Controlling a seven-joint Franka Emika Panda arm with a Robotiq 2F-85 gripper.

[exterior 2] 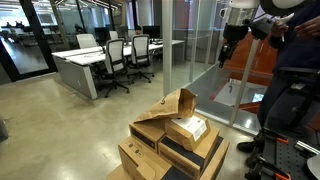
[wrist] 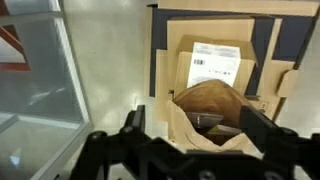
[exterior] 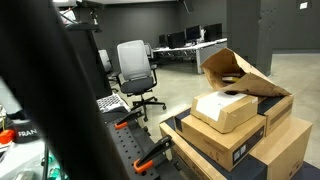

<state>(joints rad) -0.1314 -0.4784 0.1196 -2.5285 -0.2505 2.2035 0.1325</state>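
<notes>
In the wrist view my gripper (wrist: 195,126) is open, its two dark fingers (wrist: 133,122) spread wide with nothing between them. It hangs high above an open brown paper bag (wrist: 210,100) that has dark items inside it (wrist: 212,122). The bag stands on a stack of cardboard boxes (exterior: 235,145), beside a small box with a white label (wrist: 216,64). In an exterior view the gripper (exterior 2: 226,52) is well above and behind the bag (exterior 2: 178,107) and the labelled box (exterior 2: 190,129).
A glass partition (exterior 2: 195,50) stands behind the boxes. Office chairs (exterior: 134,68) and desks (exterior 2: 85,62) fill the room beyond. Orange-handled clamps (exterior: 152,152) and a keyboard (exterior: 110,102) lie on the dark table next to the boxes. A dark upright (exterior: 70,90) blocks the near side.
</notes>
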